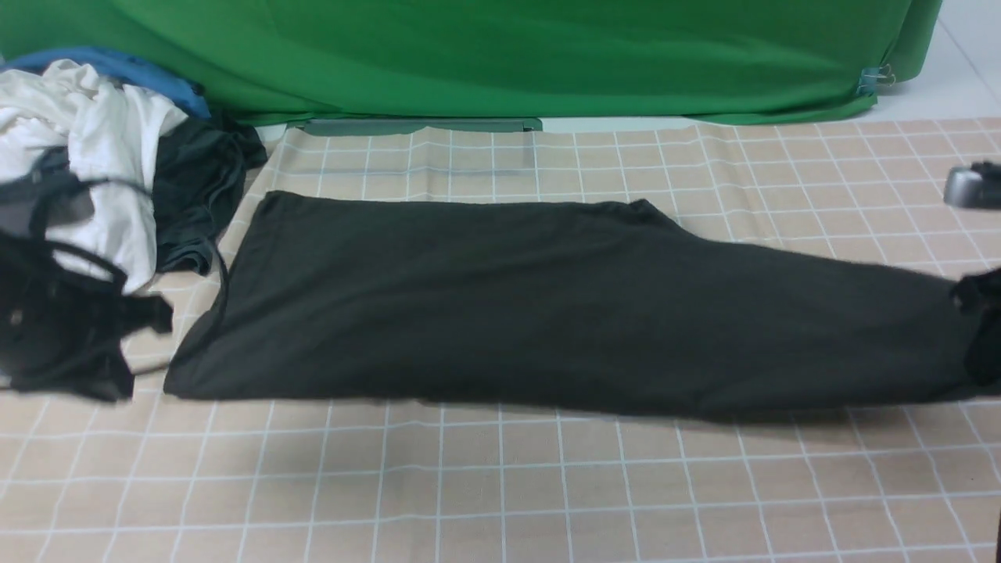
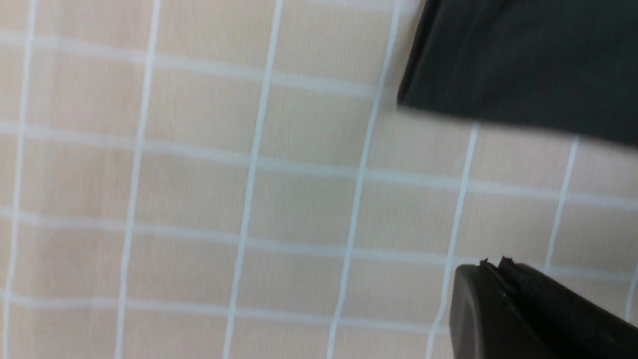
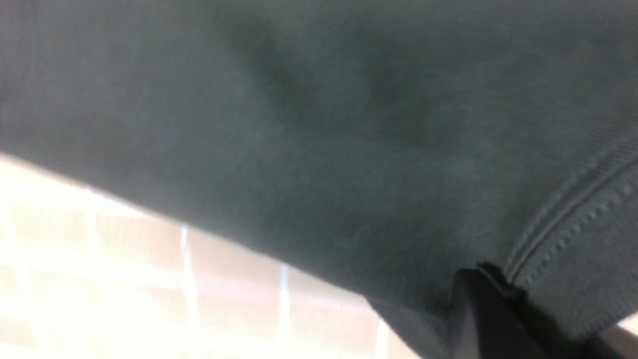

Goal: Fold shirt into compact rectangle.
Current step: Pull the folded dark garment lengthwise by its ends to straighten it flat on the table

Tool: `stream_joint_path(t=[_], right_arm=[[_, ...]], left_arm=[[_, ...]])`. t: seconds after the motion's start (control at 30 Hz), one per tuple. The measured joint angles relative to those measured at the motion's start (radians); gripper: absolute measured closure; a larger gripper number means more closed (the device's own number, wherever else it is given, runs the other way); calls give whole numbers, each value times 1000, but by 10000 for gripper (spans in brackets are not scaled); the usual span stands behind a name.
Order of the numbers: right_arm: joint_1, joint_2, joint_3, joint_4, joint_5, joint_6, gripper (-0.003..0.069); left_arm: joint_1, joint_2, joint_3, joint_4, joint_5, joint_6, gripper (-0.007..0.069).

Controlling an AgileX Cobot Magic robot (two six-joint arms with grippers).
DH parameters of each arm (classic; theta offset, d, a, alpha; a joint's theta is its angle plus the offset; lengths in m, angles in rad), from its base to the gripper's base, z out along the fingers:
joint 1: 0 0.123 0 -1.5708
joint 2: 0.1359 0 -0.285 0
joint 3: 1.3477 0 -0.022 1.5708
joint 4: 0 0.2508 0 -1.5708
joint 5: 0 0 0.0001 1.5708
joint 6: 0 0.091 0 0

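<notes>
The black shirt lies flat as one long band across the checked tablecloth, wide at the left and narrowing to the right. My right gripper is at its narrow right end. In the right wrist view that gripper is shut on the shirt beside a stitched hem. My left gripper, blurred, hovers just left of the shirt's near-left corner. In the left wrist view it is shut and holds nothing, and the shirt's corner lies a little apart from it.
A heap of clothes sits at the back left: a white garment, a dark grey-teal garment and blue cloth. A green backdrop closes off the far side. A grey metal part shows at the right edge.
</notes>
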Motion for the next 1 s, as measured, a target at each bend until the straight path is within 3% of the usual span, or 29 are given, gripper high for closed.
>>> stream_joint_path(t=[0.17, 0.23, 0.47, 0.6, 0.8, 0.93, 1.0], right_arm=[[0, -47, 157, -28, -62, 1, 567], [0, -47, 207, -77, -126, 41, 522], [0, -56, 215, -184, -173, 186, 201], [0, -78, 209, -187, -141, 196, 108], [0, -168, 203, -176, -134, 202, 90], [0, -233, 202, -164, -152, 202, 87], [0, -253, 202, -161, -157, 202, 88]], left_arm=[[0, -15, 88, 22, 25, -4, 606], [0, -16, 106, 46, 15, -7, 605], [0, -46, 102, 37, -74, -3, 602], [0, -60, 65, -13, -150, -4, 594], [0, 21, -25, -136, -245, 129, 447], [-4, 133, -63, -110, -288, 202, 261], [-8, 170, -67, -89, -305, 210, 209]])
